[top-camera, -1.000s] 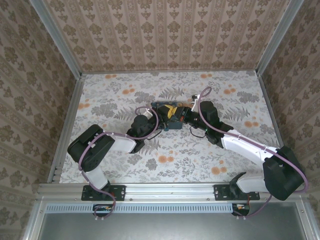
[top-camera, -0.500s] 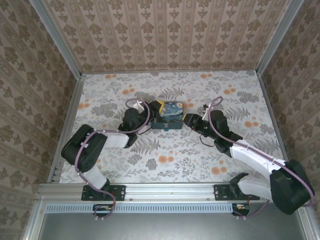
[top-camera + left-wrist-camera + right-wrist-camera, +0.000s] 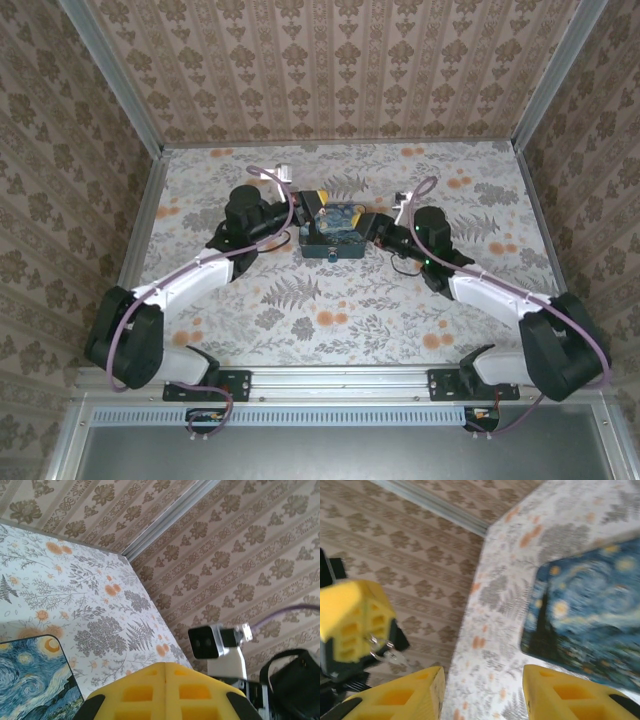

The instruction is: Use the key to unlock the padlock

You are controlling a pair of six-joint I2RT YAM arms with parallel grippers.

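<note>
Nearest, two robot arms rise from a metal rail at the near edge of a floral-patterned tabletop [image 3: 380, 320] and reach inward toward its middle. Between them sits a small tin box [image 3: 338, 228] with a blue and yellow swirling night-sky painting on its lid. At the middle of the tin's near wall is a tiny teal speck, the padlock [image 3: 331, 254], too small for detail. On the right side of the tin, the right end effector [image 3: 482, 692] hovers with its yellow fingers [image 3: 560, 692] partly apart and nothing between them, pointing across the lid. At the tin's far left corner, the left end effector [image 3: 352, 622] is raised above the tabletop with its yellow fingers pressed together. From their tips hangs the key [image 3: 390, 655], a small pale metal piece on thin rings, blurred. Beyond the tin, the tabletop runs to a wall [image 3: 340, 70] of brown patterned paper.
</note>
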